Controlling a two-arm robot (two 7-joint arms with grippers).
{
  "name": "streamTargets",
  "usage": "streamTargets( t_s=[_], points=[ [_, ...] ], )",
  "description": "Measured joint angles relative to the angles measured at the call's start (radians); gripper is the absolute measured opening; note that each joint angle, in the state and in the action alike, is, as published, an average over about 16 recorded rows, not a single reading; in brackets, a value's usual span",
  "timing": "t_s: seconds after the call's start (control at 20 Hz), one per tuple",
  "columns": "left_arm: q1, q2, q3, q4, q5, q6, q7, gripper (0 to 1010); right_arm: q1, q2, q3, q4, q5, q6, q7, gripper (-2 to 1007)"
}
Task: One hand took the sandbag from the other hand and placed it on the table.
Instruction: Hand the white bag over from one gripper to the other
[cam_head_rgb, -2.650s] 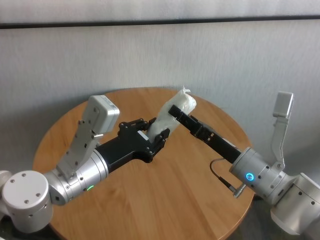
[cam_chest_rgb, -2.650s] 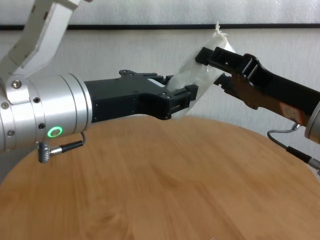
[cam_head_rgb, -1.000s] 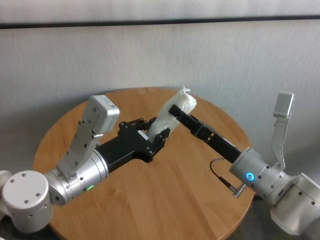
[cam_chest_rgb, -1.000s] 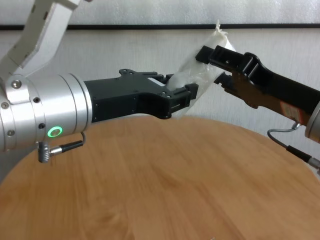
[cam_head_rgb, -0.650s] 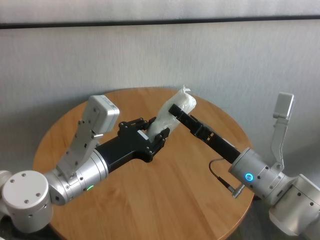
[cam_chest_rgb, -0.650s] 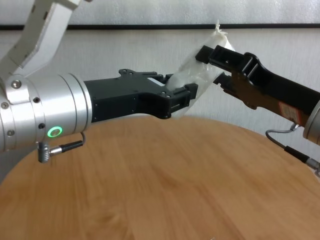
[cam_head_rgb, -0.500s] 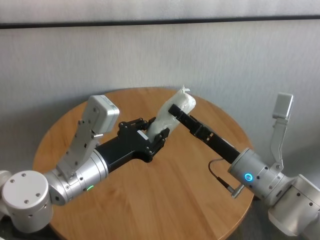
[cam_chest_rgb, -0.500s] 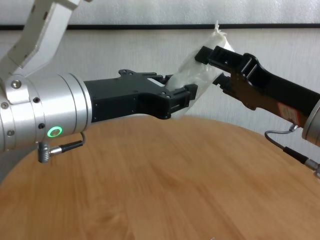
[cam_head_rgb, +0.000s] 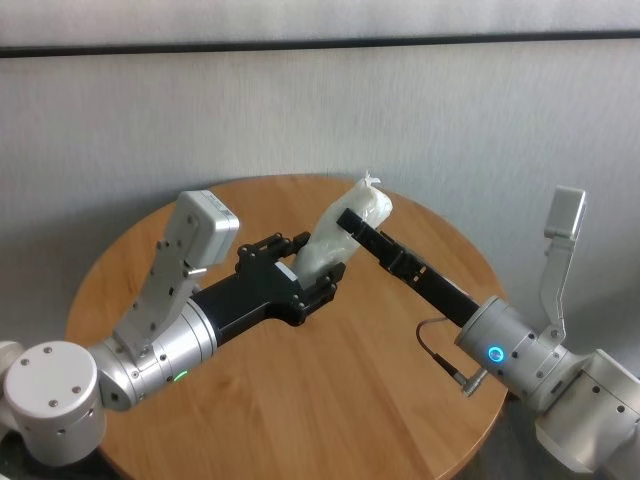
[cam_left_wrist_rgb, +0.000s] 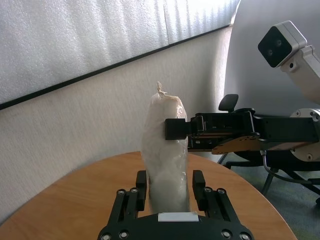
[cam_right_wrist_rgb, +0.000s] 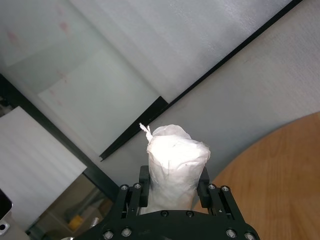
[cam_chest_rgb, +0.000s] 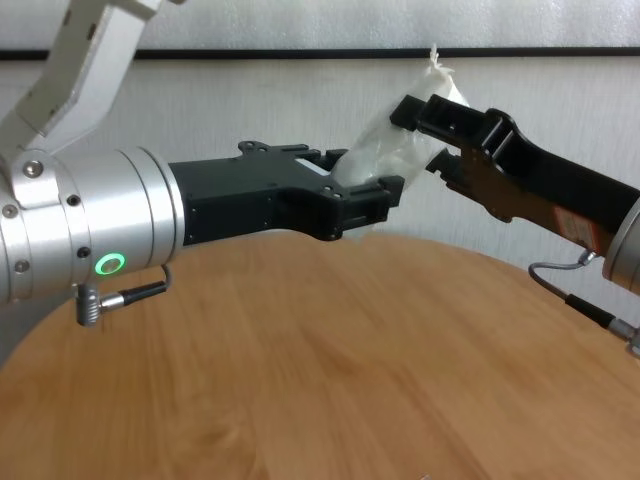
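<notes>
The table (cam_head_rgb: 330, 400) is your largest reference: a round top of light brown wood grain, smooth to the eye.

Above it, two silver cylindrical arms meet over the middle of the table. On your left is the arm with the green ring; its black left gripper (cam_left_wrist_rgb: 171, 186) points toward the far right. In the left wrist view you can see its two fingers (cam_left_wrist_rgb: 141, 184) standing just beside the lower part of the sandbag, one on each side, with a thin gap, so this gripper is parted and not clamping.

On your right is the arm with the blue ring. Its black right gripper (cam_right_wrist_rgb: 174, 187) reaches toward the far left and is closed on the upper part of the sandbag, its fingers pressed against both sides.

The sandbag (cam_head_rgb: 340, 238) is a white, lumpy, sausage-shaped plastic pouch with a small twisted tip at its far, upper end. It is held tilted in the air between the two grippers, clear of the table.
</notes>
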Motion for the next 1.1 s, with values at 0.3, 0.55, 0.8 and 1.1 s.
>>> streamTargets(
  t_s=[0.3, 0.55, 0.8, 1.1],
  points=[
    [0.0, 0.0, 0.0, 0.0, 0.0, 0.0, 0.0, 763, 0.002, 0.006, -0.007, -0.001, 0.009, -0.012, -0.008, 542],
    [0.0, 0.0, 0.0, 0.0, 0.0, 0.0, 0.0, 899, 0.003, 0.01, -0.011, -0.001, 0.013, -0.022, -0.01, 542],
    [0.0, 0.0, 0.0, 0.0, 0.0, 0.0, 0.0, 977, 0.003, 0.011, -0.013, -0.002, 0.015, -0.03, -0.009, 542],
    [0.0, 0.0, 0.0, 0.0, 0.0, 0.003, 0.0, 1002, 0.003, 0.012, -0.014, -0.002, 0.015, -0.036, -0.01, 542]
  ],
)
